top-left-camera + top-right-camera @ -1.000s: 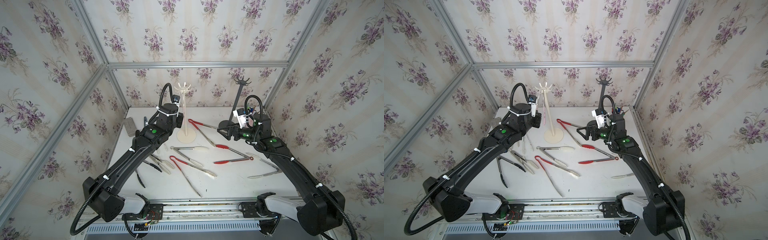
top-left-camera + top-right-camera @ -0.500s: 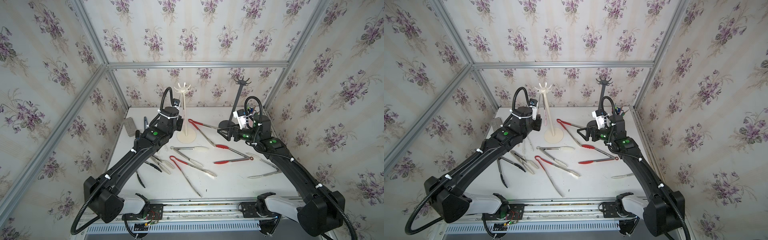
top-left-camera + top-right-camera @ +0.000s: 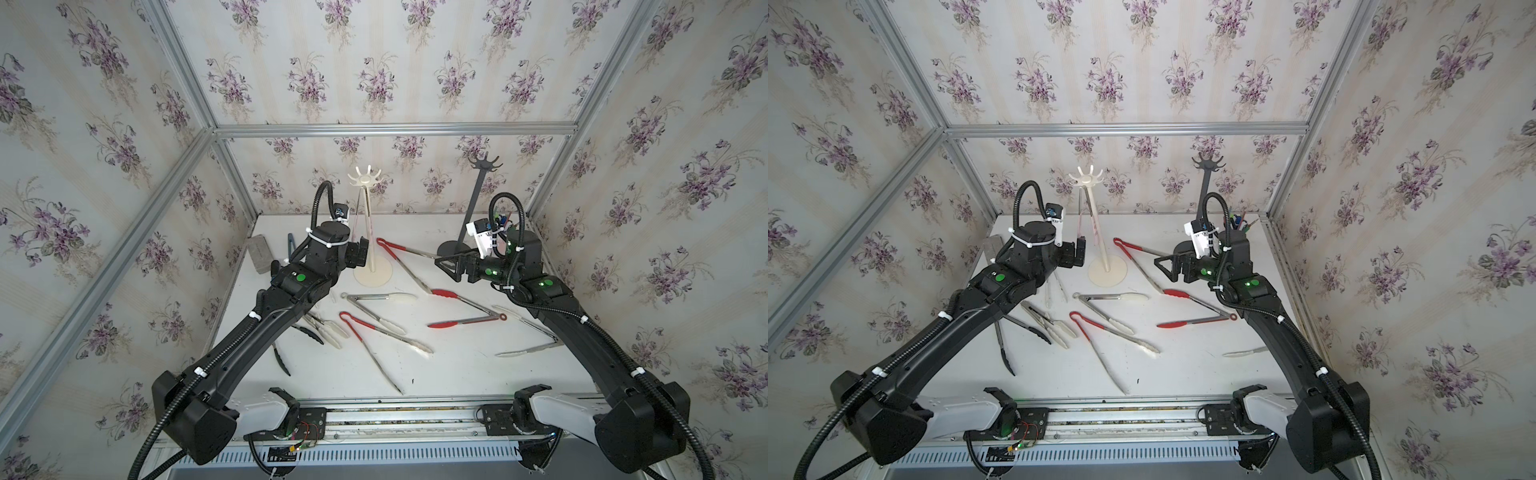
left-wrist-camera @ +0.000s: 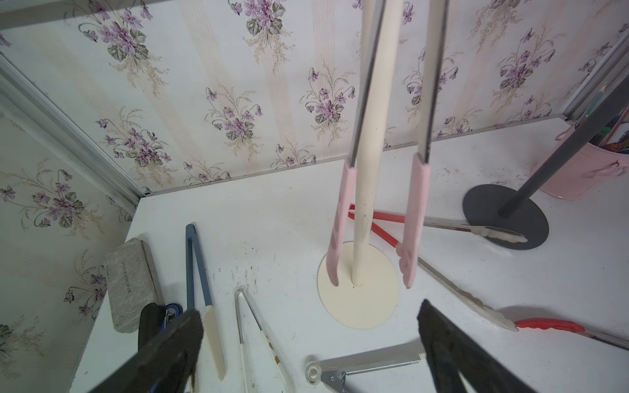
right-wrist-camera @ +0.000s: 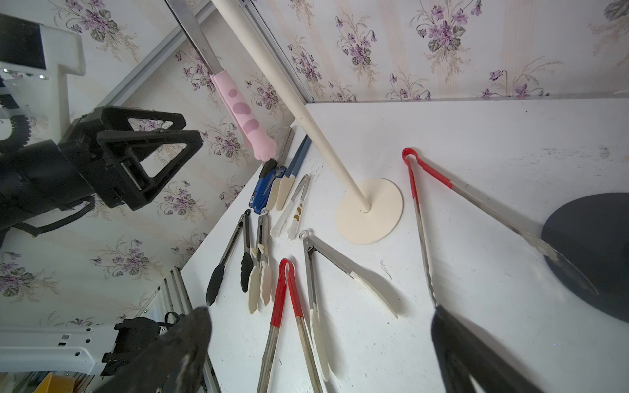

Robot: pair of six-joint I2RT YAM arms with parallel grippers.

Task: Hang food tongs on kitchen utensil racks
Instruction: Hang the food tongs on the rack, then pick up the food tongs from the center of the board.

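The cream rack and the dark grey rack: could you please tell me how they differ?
The cream rack carries pink-tipped tongs hanging from its crown; the dark grey rack carries none. A tip of the red-handled tongs lies on the dark grey rack's base; the cream rack's base is bare. Both are poles on round bases.

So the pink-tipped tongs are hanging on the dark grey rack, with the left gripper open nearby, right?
No. The pink-tipped tongs hang on the cream rack, not the dark grey rack; the left wrist view shows their arms either side of its pole. The left gripper is open nearby.
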